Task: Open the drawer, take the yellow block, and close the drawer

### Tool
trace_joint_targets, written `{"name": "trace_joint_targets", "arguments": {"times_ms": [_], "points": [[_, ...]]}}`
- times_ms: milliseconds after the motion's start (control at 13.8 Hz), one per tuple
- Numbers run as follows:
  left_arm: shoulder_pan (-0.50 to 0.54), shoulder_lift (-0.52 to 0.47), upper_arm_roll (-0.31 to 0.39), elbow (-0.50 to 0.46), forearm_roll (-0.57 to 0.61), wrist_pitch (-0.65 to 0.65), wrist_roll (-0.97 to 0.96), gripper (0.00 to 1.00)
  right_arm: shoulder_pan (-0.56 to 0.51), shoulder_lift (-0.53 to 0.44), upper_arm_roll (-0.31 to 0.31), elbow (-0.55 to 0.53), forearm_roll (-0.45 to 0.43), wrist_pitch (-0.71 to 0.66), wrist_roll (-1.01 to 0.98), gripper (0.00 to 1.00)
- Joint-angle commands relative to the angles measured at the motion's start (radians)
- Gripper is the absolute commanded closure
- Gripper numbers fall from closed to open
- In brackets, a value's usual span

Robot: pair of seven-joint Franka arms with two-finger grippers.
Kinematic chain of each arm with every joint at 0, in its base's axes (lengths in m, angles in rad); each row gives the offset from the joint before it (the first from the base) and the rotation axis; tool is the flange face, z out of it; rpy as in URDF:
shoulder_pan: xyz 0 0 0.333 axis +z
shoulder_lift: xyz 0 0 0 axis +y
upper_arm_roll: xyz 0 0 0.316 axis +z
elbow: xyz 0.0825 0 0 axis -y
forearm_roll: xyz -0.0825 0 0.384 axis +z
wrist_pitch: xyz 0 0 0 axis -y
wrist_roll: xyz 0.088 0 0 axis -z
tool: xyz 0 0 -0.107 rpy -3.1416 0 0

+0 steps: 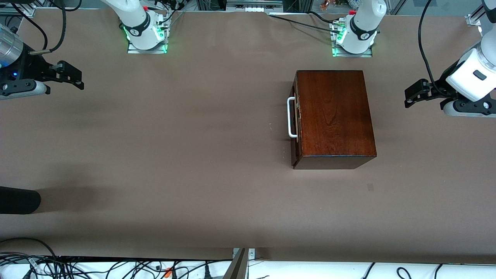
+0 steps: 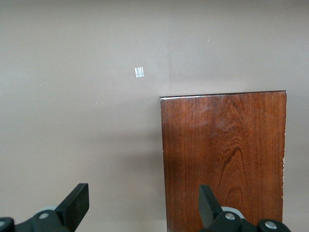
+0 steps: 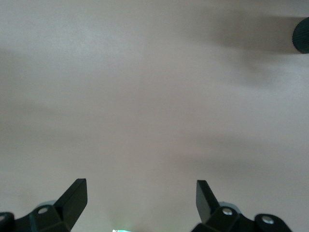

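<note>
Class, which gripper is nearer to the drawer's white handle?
Left. The left gripper hangs just off the wooden box, at its end away from the handle; the right gripper waits at the table's edge.

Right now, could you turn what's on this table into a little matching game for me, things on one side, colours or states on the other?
Things:
1. box
2. handle
3. left gripper
4. drawer

Descriptions:
A. white, U-shaped
B. glossy dark wood
C. shut
D. fingers apart, holding nothing

Pairs: 1-B, 2-A, 3-D, 4-C
</note>
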Motion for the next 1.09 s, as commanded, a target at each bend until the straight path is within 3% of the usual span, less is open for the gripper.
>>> {"name": "trace_joint_targets", "arguments": {"times_ms": [0, 581, 1017], "points": [[-0.002, -0.02, 0.004, -0.004, -0.008, -0.001, 0.017, 0.0, -0.006, 0.004, 0.004, 0.014, -0.012, -0.015, 0.008, 0.0], [-0.005, -0.02, 0.001, -0.004, -0.023, 0.0, 0.007, 0.0, -0.006, 0.004, 0.004, 0.016, -0.012, -0.013, 0.008, 0.0], [-0.003, -0.02, -0.093, -0.006, -0.023, -0.014, -0.078, 0.0, -0.006, 0.004, 0.004, 0.016, -0.011, -0.013, 0.008, 0.0]]}}
